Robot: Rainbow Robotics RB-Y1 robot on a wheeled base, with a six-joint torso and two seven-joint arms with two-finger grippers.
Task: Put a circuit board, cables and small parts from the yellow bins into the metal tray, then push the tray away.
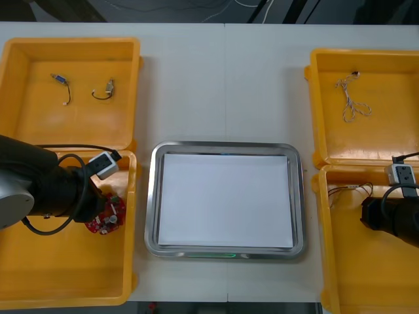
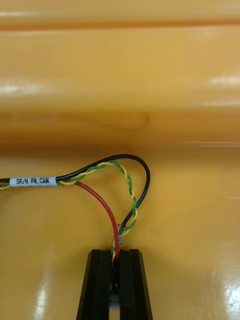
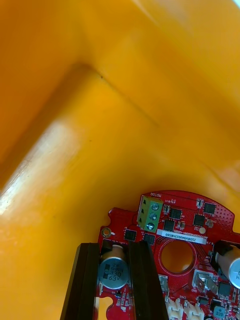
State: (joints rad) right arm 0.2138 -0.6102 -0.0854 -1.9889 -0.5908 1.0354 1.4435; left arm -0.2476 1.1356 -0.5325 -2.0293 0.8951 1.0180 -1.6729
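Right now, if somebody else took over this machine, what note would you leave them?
Left tool: shut on the board, in the near left bin.
Right tool: shut on a cable, in the near right bin.
Tray: nothing in it yet.
Another cable lies in the far right bin.
Done: both grasps. Left: load board, cables, small parts; push tray away.

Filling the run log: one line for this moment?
left hand shut on board, near-left bin | right hand shut on cable, near-right bin | tray holds nothing
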